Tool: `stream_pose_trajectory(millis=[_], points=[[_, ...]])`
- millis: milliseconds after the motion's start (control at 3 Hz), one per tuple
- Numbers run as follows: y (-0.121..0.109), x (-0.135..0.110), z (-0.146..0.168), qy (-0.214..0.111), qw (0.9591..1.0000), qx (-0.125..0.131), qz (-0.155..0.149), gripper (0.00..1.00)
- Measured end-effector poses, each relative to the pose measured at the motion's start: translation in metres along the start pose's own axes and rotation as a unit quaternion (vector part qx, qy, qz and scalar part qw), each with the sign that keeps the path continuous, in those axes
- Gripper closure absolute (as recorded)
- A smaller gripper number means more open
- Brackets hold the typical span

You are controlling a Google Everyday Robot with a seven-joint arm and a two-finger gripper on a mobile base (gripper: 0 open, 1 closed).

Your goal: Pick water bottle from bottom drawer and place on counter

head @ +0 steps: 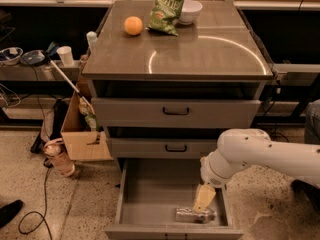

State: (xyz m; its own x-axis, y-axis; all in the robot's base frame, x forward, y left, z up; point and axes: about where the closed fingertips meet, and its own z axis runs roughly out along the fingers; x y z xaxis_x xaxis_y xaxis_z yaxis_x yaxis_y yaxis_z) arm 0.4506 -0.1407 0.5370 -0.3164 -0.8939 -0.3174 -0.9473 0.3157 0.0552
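Camera view looks down on a grey cabinet whose bottom drawer is pulled fully open, while the two shallower drawers above it, each with a black handle, are shut. The water bottle lies on its side on the drawer floor, in the front right corner, close to the front wall. The white arm reaches in from the right and bends down into the drawer. Its cream-coloured gripper points downward with its tip right at the bottle's right half, overlapping it from this angle. Whether the gripper is spread, closed, or pinching the bottle cannot be told.

The counter above shows bright curved arc marks. An orange sits near its back left. Just to the right of the orange stands a green snack bag, and a white bowl sits beside the bag at the back edge.

To the left of the cabinet, a cardboard box stands on the speckled floor, and a pinkish bottle lies near it. A white cup rests on the dark side shelf.
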Motion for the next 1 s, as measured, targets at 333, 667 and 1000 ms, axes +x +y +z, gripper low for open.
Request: stream_pose_trajectory(millis=[333, 667, 1000], points=[[-0.0538, 0.0030, 0.0685, 0.029, 0.9994, -0.019, 0.004, 0.00], [-0.0539, 0.0031, 0.0685, 0.029, 0.9994, -0.019, 0.004, 0.00], [-0.0619, 0.0093, 0.0714, 0.035, 0.9991, -0.018, 0.014, 0.00]])
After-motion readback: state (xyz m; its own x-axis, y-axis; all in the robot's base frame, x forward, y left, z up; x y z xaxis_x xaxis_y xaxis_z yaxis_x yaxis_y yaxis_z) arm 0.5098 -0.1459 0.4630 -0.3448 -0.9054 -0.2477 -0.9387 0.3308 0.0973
